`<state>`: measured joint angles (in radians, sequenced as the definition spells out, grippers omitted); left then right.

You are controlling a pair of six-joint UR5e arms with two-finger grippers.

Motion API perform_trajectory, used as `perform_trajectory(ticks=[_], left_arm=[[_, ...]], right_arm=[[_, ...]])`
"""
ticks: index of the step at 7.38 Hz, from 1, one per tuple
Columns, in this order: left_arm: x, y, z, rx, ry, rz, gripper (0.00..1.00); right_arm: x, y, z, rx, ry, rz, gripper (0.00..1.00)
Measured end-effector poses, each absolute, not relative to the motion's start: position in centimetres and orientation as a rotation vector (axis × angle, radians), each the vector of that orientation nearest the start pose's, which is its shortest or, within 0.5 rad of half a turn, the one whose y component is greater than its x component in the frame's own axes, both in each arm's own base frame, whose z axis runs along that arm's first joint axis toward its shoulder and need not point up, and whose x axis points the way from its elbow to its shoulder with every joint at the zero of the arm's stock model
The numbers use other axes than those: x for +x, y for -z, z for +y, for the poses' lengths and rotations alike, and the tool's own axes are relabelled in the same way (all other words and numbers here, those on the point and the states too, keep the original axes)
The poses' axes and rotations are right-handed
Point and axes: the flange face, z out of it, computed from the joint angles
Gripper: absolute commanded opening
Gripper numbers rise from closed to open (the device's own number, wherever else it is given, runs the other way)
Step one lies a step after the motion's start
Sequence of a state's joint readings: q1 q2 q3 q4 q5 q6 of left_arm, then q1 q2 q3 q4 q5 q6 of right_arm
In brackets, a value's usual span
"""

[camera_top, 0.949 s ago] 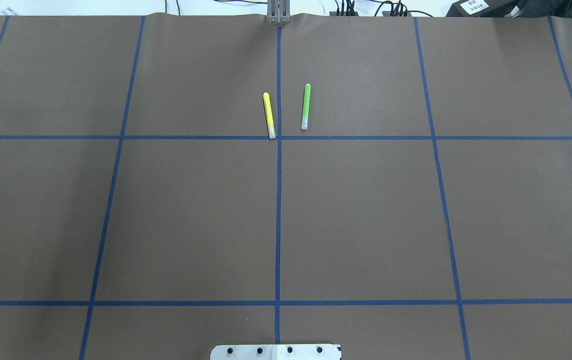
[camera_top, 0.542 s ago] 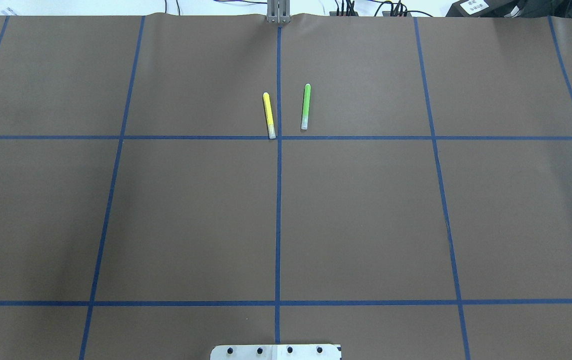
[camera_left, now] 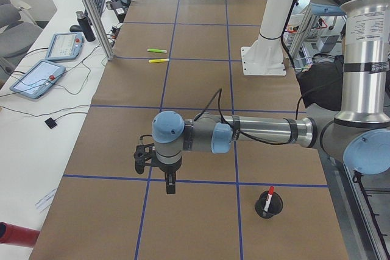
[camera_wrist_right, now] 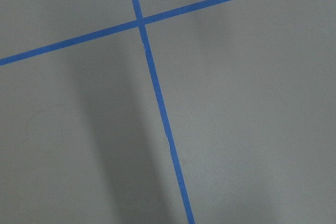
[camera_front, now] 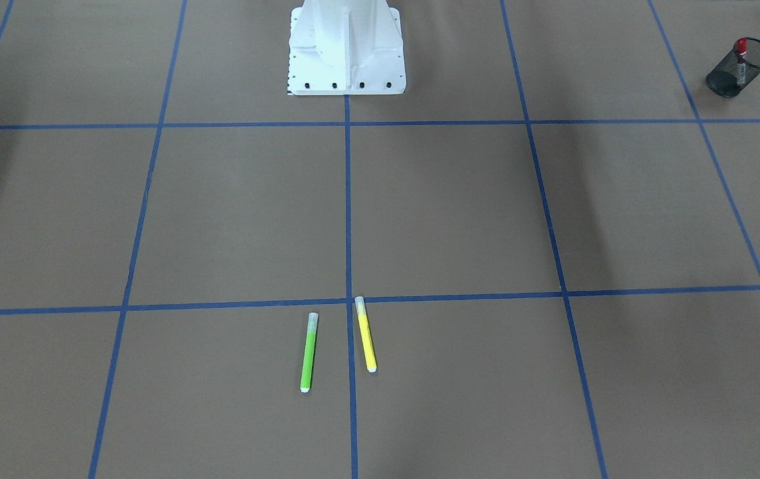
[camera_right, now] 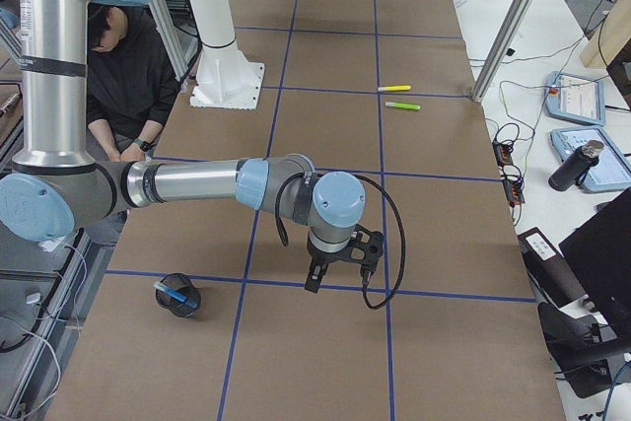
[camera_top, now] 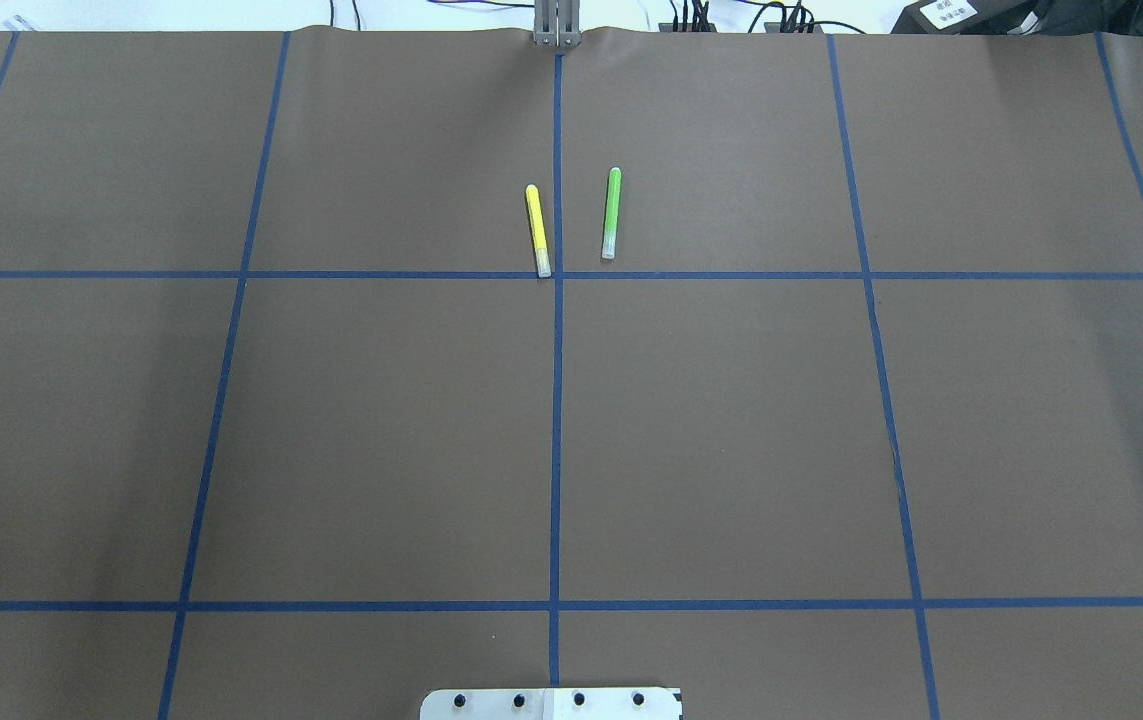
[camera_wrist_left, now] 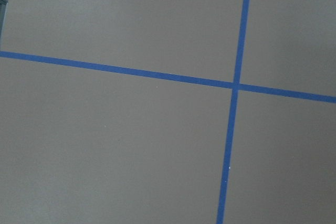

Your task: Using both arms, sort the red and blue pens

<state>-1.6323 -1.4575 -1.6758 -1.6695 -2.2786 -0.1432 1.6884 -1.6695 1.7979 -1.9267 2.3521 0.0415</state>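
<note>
Red pen stands in a cup by the left claw, blue pen by the right claw — both claws are open.

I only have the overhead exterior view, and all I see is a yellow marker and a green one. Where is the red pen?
Observer: The red pen sits in a black mesh cup near the table end on the robot's left, outside your frame.
Operator: And the blue one?
Observer: The blue pen sits in a second mesh cup near the robot's right end.
Operator: Where are the arms?
Observer: The left arm and the right arm each reach out over bare table beside their own side's cup.
</note>
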Motion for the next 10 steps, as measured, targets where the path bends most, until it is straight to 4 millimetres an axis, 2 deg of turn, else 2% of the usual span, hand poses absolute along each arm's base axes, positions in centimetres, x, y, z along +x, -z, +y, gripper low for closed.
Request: perform_trajectory(ticks=[2,6,8,10], left_arm=[[-9.6,-65.9,-43.9,0.064,0.164,0.706,1.0],[-9.6,-66.1,-43.7,0.063,0.165,0.703,1.0],[-9.6,-66.0,-43.8,0.063,0.165,0.703,1.0],[-9.2,-65.1,-44.0,0.076,0.152,0.707,1.0]], right_arm=[[11.2,-63.6,-40.5,-0.195,-0.244,-0.767,1.0],[10.2,-65.3,-39.0,-0.044,-0.151,-0.707,1.0],[9.8,-65.1,-38.9,-0.022,-0.143,-0.727,1.0],[8.3,-64.2,-39.9,-0.03,-0.14,-0.75,1.0]])
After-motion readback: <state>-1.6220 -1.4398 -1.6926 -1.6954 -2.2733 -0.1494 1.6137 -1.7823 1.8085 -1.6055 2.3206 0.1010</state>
